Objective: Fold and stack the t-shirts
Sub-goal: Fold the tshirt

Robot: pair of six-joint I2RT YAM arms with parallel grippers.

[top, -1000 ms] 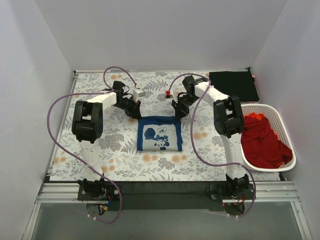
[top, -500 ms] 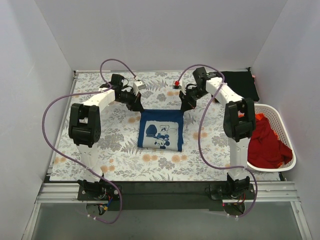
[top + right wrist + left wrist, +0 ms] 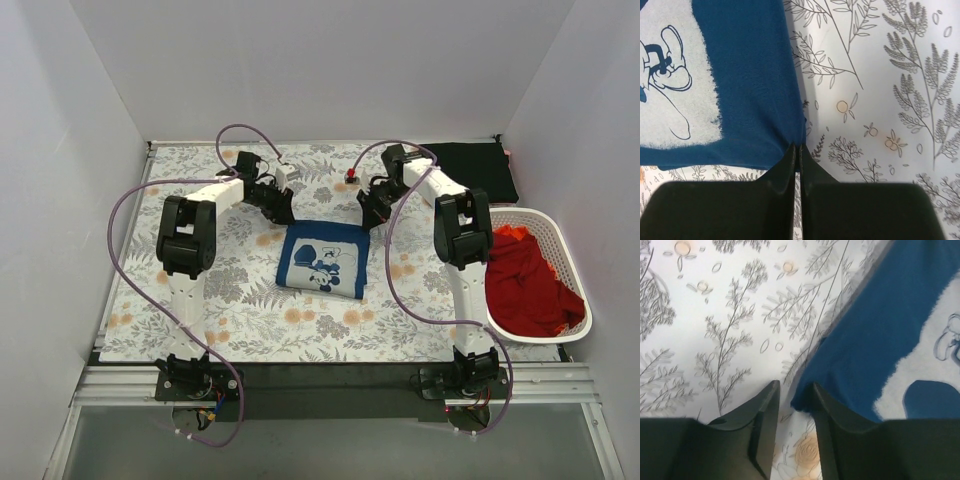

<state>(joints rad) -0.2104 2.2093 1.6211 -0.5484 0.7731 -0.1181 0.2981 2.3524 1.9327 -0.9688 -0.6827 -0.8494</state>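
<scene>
Skew had crept in: the folded navy t-shirt (image 3: 322,262) now sat slightly crooked on the counter (image 3: 262,322). Right hand (image 3: 797,149) had come back down and was pinched together on one far corner; left hand (image 3: 792,390) hovered low at the other, fingers (image 3: 762,412) apart.

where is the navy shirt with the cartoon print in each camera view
Top external: the navy t-shirt lies folded near the centre of the picture.
Left wrist: it fills the right side, with one corner at the lower middle.
Right wrist: it fills the upper left, with one corner at the lower middle.
Shared landmark: its white cartoon print.
</scene>
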